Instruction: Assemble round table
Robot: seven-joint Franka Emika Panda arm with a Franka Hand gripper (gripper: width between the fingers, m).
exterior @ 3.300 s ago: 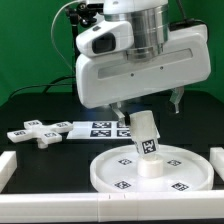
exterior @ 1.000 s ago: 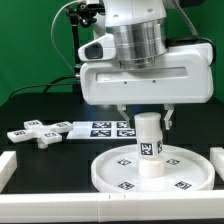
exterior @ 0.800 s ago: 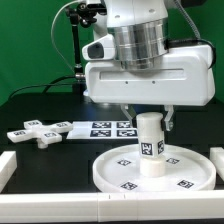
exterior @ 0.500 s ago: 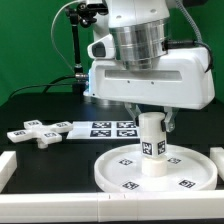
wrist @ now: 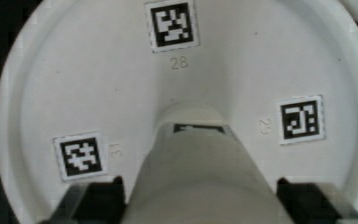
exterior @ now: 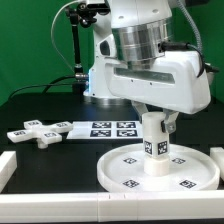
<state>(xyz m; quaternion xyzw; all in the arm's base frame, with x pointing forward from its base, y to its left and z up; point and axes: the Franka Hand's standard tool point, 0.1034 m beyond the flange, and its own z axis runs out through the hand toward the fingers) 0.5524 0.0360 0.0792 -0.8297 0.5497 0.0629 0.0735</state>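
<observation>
The white cylinder leg [exterior: 155, 148] stands upright on the middle of the large rimmed round disc [exterior: 120, 178]. My gripper [exterior: 155, 124] comes down from above and is shut on the leg's upper part. In the wrist view the leg [wrist: 202, 165] fills the space between my two dark fingers [wrist: 98, 200], my gripper [wrist: 202, 208] closes on its sides, and the disc [wrist: 105, 95] with its tags lies beneath. The cross-shaped base [exterior: 32, 131] lies flat on the table at the exterior view's left, apart from my gripper.
The marker board [exterior: 105, 129] lies behind the disc, between it and the cross base. White border blocks run along the front [exterior: 60, 208] and the left edge [exterior: 5, 165]. A dark stand with cables [exterior: 80, 45] rises at the back.
The leg went from tilted to upright on the disc. My hand has turned about its vertical axis, and the leg and disc have shifted slightly toward the exterior view's right.
</observation>
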